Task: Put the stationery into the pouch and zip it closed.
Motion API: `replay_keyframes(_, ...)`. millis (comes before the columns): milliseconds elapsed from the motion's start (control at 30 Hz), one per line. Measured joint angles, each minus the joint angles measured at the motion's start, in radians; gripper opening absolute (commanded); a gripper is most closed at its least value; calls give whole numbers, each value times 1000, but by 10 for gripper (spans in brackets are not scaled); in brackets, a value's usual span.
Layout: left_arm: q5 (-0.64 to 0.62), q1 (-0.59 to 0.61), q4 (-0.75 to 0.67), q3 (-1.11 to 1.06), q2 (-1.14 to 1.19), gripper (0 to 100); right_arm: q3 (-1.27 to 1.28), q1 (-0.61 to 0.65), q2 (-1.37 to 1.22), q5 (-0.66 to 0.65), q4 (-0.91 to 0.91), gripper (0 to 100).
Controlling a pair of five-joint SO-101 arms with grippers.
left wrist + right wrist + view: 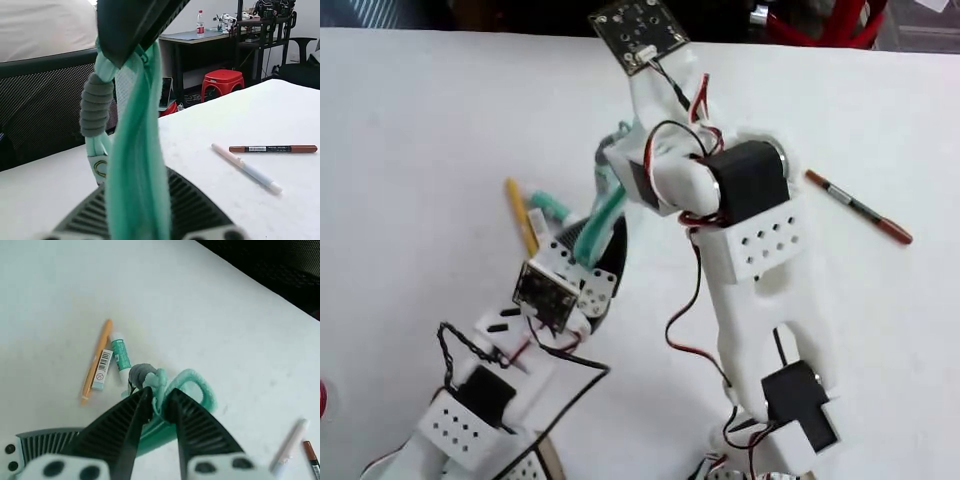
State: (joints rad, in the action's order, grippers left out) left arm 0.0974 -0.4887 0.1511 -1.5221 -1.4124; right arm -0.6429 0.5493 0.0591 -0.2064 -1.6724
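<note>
The teal pouch (604, 212) hangs over the table between both grippers. My left gripper (582, 250) is shut on its fabric (137, 165), next to a grey-wrapped loop (97, 105). My right gripper (157, 397) is shut on the pouch's far end, beside its teal loop (194, 384). An orange pencil (520, 215) and a teal-and-white tube (548, 205) lie on the table close to the pouch. A red-brown pen (860, 207) lies at the right. Next to that pen (272, 148) lies a white pen (245, 167).
The white table (420, 150) has open room at the left and far right. The right arm's body (760, 260) crosses the middle. Beyond the table's edge are a mesh chair (40, 115), a red stool (222, 80) and a desk.
</note>
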Motion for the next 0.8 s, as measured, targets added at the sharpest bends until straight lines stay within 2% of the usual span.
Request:
replay_keyframes(233, 2, -2, 0, 0, 0, 22, 0, -26, 0, 0, 0, 22)
replay_keyframes(400, 3, -3, 0, 0, 0, 24, 2, -63, 2, 77, 3, 98)
replay_keyframes(533, 3, -3, 0, 0, 0, 90, 2, -64, 2, 97, 3, 18)
replay_keyframes(800, -49, -2, 0, 0, 0, 117, 2, -81, 0, 98, 14, 39)
